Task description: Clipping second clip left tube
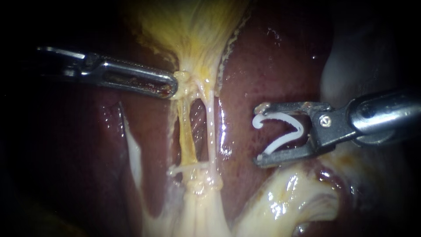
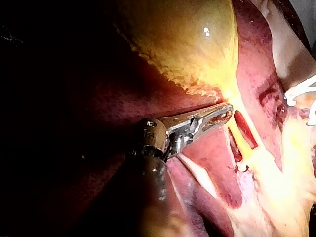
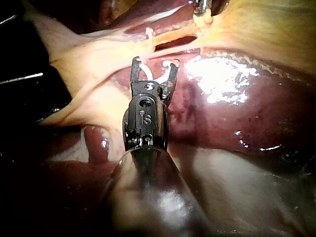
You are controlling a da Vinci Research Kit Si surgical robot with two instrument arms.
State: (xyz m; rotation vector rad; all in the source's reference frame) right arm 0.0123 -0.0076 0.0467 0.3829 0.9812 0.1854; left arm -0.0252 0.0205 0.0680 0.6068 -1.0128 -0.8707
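Two tubes run down from the yellow gallbladder (image 1: 193, 26): the yellow left tube (image 1: 187, 134) and the paler right tube (image 1: 211, 127). A white clip (image 1: 189, 167) sits across the left tube near its lower end. My left instrument (image 1: 174, 84) is shut on the gallbladder tissue just above the tubes; the left wrist view shows the same hold by the left instrument (image 2: 224, 112). My right instrument (image 1: 258, 135) stands well to the right of both tubes, over the liver, with an open white clip (image 1: 280, 116) held between its jaws. In the right wrist view the right instrument (image 3: 154, 64) carries that clip (image 3: 145, 70) short of the tubes.
Dark red liver (image 1: 272, 66) lies behind and to both sides of the tubes. Pale fatty tissue (image 1: 285, 197) bulges under the right instrument. A narrow window (image 1: 199, 127) shows between the two tubes.
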